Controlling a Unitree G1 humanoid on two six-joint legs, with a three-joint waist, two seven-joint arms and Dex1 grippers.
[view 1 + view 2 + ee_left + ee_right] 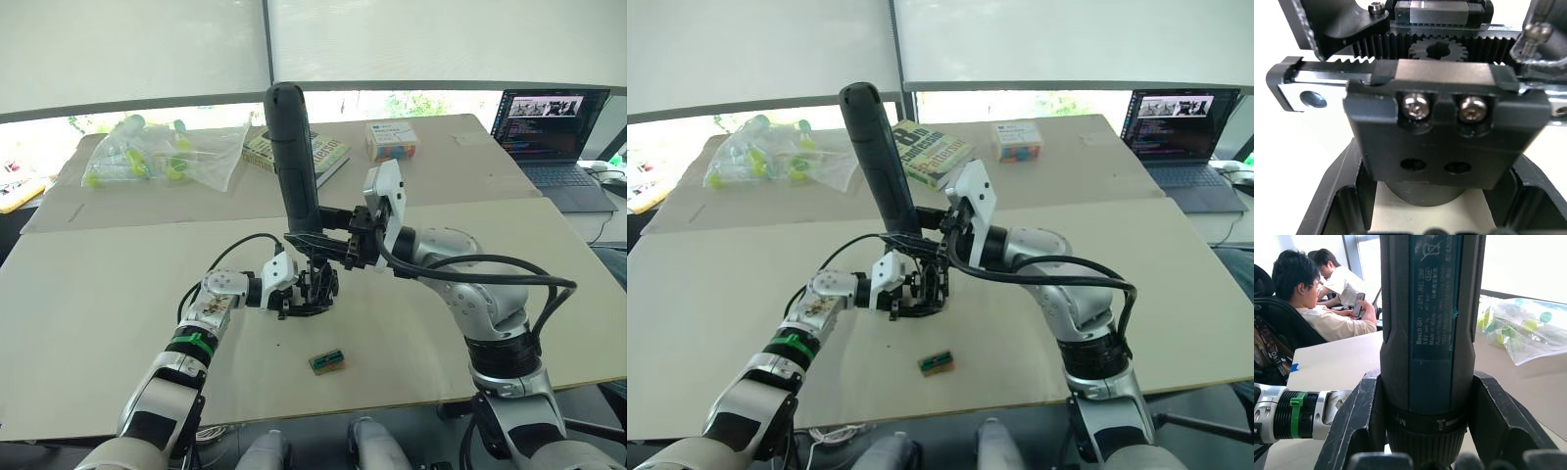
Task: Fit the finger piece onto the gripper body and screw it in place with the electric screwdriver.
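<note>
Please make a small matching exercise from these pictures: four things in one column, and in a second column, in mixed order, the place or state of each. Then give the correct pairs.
Things:
1. electric screwdriver
2. gripper body
3. small tan-and-green block
4. laptop

Places or states:
A. lies alone on the table, near its front edge
B. stands open at the far right of the table
C. held nearly upright in the right gripper, rounded end up
D. held just above the table by the left gripper, under the screwdriver

Pairs: 1-C, 2-D, 3-A, 4-B
</note>
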